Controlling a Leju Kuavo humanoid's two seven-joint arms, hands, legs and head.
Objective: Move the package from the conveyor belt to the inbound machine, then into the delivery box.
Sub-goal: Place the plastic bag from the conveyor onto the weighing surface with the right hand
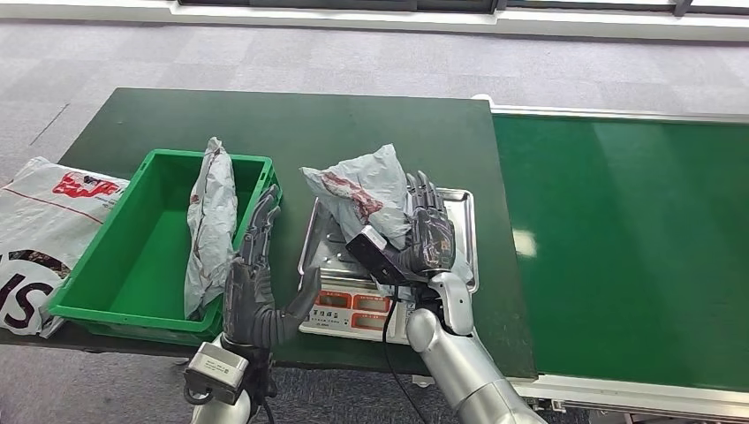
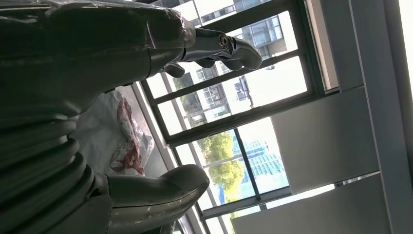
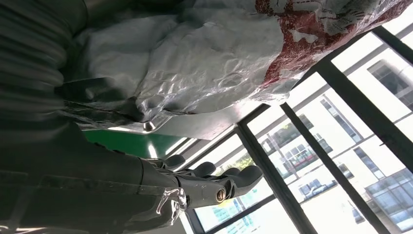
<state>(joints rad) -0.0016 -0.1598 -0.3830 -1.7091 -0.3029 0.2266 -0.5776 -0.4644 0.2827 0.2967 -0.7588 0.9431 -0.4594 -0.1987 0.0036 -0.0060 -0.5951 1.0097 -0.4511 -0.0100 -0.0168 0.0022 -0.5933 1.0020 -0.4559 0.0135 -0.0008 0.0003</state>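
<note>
Head view, nearest first: the left robot hand (image 1: 254, 284) stands upright with its fingers straight and apart, holding nothing, in the narrow gap between the green delivery box (image 1: 115, 265) and the inbound machine (image 1: 459, 208), a scale with a steel tray and red displays at its front edge. The right robot hand (image 1: 427, 237) is raised over the tray's right half, fingers spread and flat against the right side of the grey package (image 1: 364, 193); whether it grips or only presses the package I cannot tell. The package, crumpled with red print, sits over the tray and leans toward its left rim. In the right wrist view the package (image 3: 204, 63) lies against the palm with the fingers (image 3: 214, 180) apart from it.

A second grey bag (image 1: 210, 225) stands inside the delivery box against its right wall, leaving the box's left half free. A white printed bag (image 1: 44, 221) lies on the desk's left edge.

Farther out, the dark green desk (image 1: 291, 124) shows bare surface behind both box and machine. The conveyor belt (image 1: 627, 238) runs along the desk's right edge, its green surface open.
</note>
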